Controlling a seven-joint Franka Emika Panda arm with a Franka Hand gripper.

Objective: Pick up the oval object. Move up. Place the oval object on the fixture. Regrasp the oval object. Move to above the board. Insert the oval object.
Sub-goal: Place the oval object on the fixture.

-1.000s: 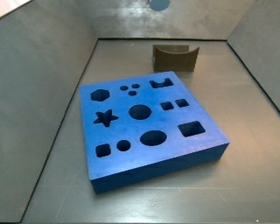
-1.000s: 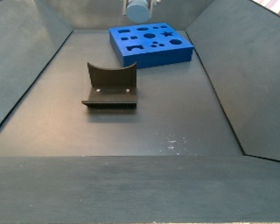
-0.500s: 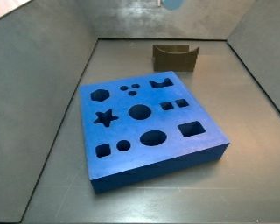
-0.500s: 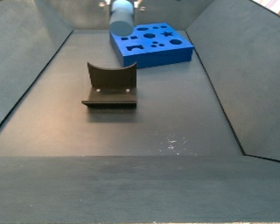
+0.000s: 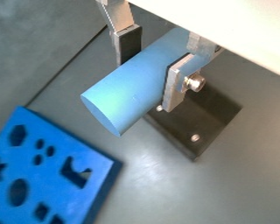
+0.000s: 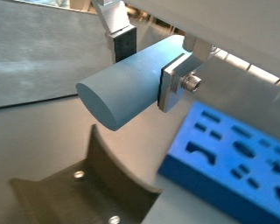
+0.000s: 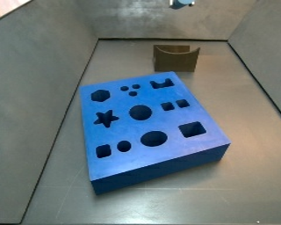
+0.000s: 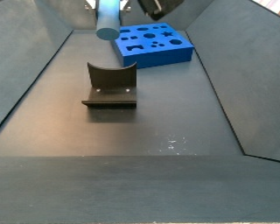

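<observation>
Pale-blue oval object (image 5: pixel 136 90), pinched in the gripper (image 5: pixel 154 63) jaws, hangs well above the fixture (image 8: pixel 109 86).

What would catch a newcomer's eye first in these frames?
Most striking is the oval object, a pale blue peg clamped crosswise between the gripper fingers and held in the air; in a side view it hangs at the top of the frame. Below lie the board, a big blue slab full of cut-outs on the floor, and apart from it the fixture, its curved notch empty.
</observation>
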